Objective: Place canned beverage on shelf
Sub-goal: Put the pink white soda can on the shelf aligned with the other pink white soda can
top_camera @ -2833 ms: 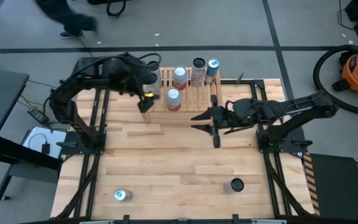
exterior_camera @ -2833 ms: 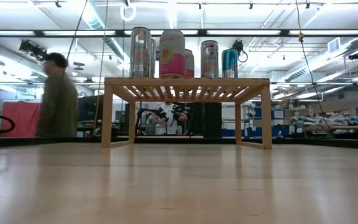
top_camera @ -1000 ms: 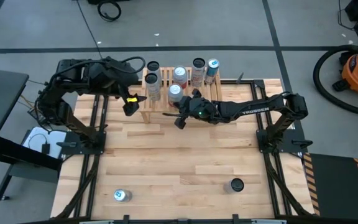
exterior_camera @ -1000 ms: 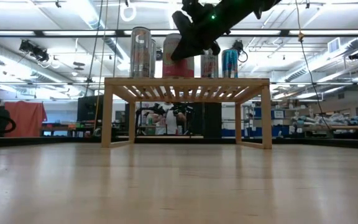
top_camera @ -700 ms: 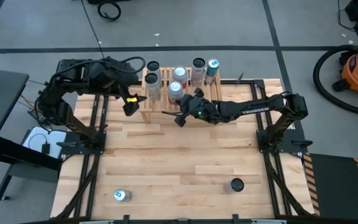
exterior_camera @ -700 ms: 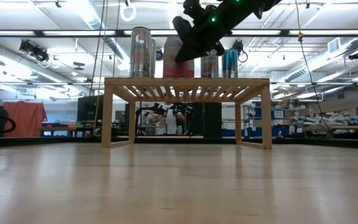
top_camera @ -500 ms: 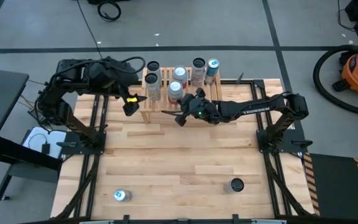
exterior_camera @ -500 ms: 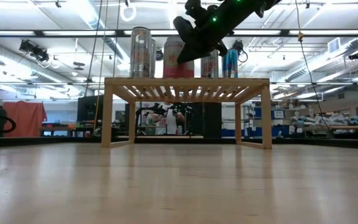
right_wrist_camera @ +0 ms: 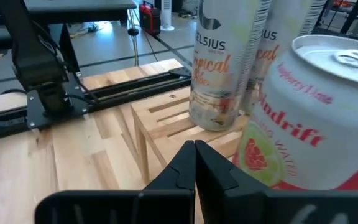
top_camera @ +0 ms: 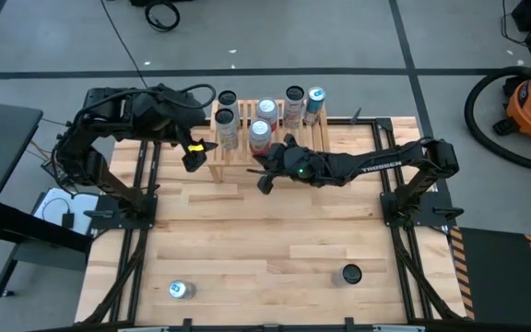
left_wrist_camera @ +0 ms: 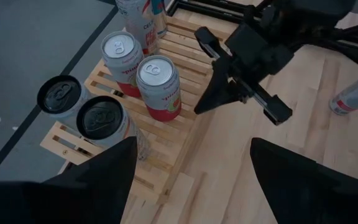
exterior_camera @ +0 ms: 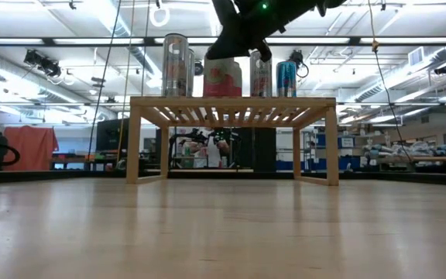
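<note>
The light wooden shelf [top_camera: 289, 140] stands at the table's far edge and bears several upright cans. One is a red and white can [left_wrist_camera: 160, 87] at the shelf's near side. My right gripper [left_wrist_camera: 199, 109] is shut and empty. It hovers beside that can on the can's near-right side, a small gap away, and its tips stand at the height of the can's top [exterior_camera: 221, 48]. My left gripper [top_camera: 194, 157] hangs open above the shelf's left end with nothing between its fingers [left_wrist_camera: 191, 146].
Two tall dark-topped cans [left_wrist_camera: 82, 106] stand at the shelf's left end, and others [top_camera: 294, 100] stand along its far side. Two loose cans stand near the table's front edge, one at the left [top_camera: 181, 290] and one at the right [top_camera: 350, 274]. Bare wood lies between them and the shelf.
My right gripper, now shut, has come down beside the red and white can and tipped slightly. The can stands where it was. My left arm has kept still.
</note>
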Robot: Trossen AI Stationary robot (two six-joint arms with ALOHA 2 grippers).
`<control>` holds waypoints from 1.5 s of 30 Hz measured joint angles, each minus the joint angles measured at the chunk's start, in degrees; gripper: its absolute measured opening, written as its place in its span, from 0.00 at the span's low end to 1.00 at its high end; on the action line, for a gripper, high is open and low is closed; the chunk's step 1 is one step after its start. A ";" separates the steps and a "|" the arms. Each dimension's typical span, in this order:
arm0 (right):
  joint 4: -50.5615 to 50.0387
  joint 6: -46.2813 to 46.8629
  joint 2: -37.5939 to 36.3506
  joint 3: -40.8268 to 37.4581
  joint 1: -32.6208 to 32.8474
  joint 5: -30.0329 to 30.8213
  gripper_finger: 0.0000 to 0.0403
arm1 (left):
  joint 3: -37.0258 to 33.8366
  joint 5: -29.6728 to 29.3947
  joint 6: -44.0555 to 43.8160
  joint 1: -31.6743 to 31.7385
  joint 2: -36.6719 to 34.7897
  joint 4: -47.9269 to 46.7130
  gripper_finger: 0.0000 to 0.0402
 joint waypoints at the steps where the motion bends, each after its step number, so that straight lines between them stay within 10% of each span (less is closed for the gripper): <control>1: 0.57 0.00 0.33 0.00 0.19 0.15 0.02 | 0.00 0.00 0.00 -0.01 0.00 0.00 0.79; 23: 30.89 -7.88 15.14 0.02 4.37 15.24 0.01 | 0.00 0.02 2.17 -0.01 0.04 0.00 0.79; 45: 32.34 -11.58 15.13 0.09 4.09 26.42 0.01 | 0.00 0.13 2.84 -0.01 0.04 0.00 0.79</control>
